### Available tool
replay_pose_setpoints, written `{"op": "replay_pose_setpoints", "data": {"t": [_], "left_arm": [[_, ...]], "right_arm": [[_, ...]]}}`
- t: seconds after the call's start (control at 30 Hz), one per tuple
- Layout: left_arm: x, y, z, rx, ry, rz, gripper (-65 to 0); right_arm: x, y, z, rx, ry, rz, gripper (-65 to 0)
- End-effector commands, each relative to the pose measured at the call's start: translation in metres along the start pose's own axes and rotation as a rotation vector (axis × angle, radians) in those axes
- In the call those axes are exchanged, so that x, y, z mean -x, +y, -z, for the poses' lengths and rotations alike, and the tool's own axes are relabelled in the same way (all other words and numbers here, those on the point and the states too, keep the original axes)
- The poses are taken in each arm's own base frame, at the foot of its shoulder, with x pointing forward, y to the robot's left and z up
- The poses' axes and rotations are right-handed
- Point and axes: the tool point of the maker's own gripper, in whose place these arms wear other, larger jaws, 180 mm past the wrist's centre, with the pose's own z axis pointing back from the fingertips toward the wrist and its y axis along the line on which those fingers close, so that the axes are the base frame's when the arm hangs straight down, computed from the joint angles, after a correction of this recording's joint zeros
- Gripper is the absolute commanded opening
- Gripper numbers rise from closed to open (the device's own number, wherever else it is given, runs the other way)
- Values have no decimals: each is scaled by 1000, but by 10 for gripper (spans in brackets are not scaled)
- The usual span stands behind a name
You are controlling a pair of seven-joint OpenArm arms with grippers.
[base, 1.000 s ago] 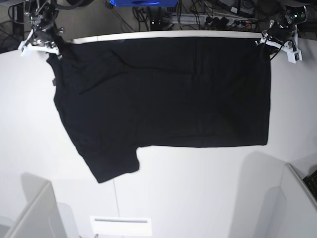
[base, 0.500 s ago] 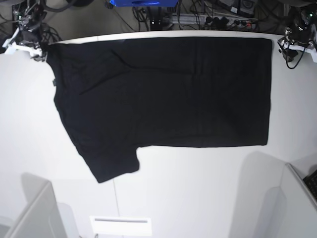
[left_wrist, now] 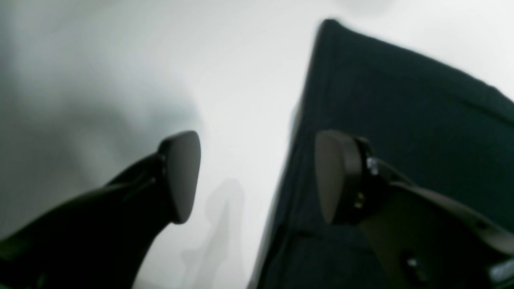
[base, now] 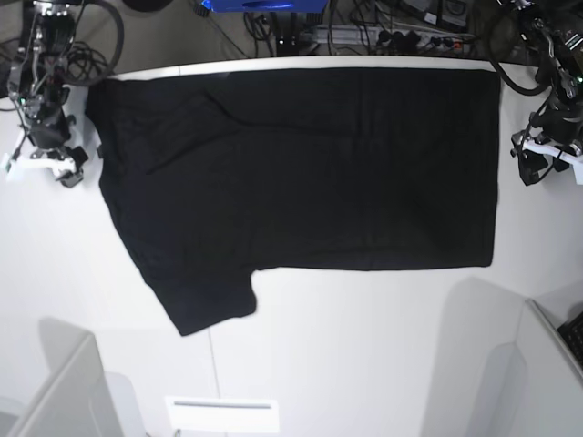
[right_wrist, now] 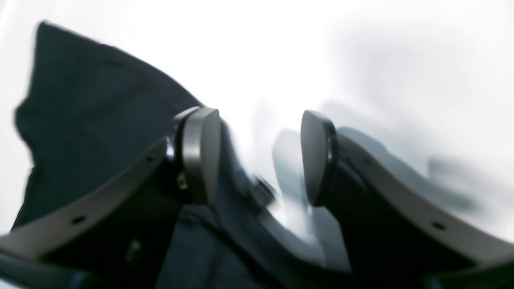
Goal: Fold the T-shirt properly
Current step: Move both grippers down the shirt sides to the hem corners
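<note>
The black T-shirt (base: 301, 173) lies spread flat on the white table (base: 364, 364), plain side up, with one sleeve (base: 205, 300) pointing to the front left. My right gripper (base: 44, 166) is open and empty just beside the shirt's left edge. In the right wrist view the gripper (right_wrist: 261, 156) has its jaws apart, with the shirt (right_wrist: 92, 112) to the left. My left gripper (base: 539, 162) is open and empty beside the shirt's right edge. In the left wrist view the gripper (left_wrist: 257, 176) straddles the shirt's edge (left_wrist: 401, 120) from above.
Grey divider panels stand at the front left (base: 64, 391) and front right (base: 547, 364). A white card (base: 221, 414) lies at the front edge. Cables and power strips (base: 392, 32) run behind the table's far edge.
Both grippers have left the shirt's far corners and moved outward, then toward the front along the shirt's side edges. The shirt's far edge now lies flat and straight.
</note>
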Motion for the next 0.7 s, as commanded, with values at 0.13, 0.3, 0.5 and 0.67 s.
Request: {"op": "replay_pose_setpoints", "data": {"t": [0.13,0.3,0.5,0.67], "left_arm": [[-34,-14,6,41,-82,36,-216],[-47,-18,7,48,-109,41,-216],[-47,-17,7,46,-111,38,-216],[-45,-8,8,-9,-95,84,-216]], "right_arm": [[-40,45,26,-101,-61,-55,-342],[-55,80,62,-130,-21,-136,-341],[-70,112,98,-125,16,-189,-260],[-73,142,118,-186,57,-268,-233]]}}
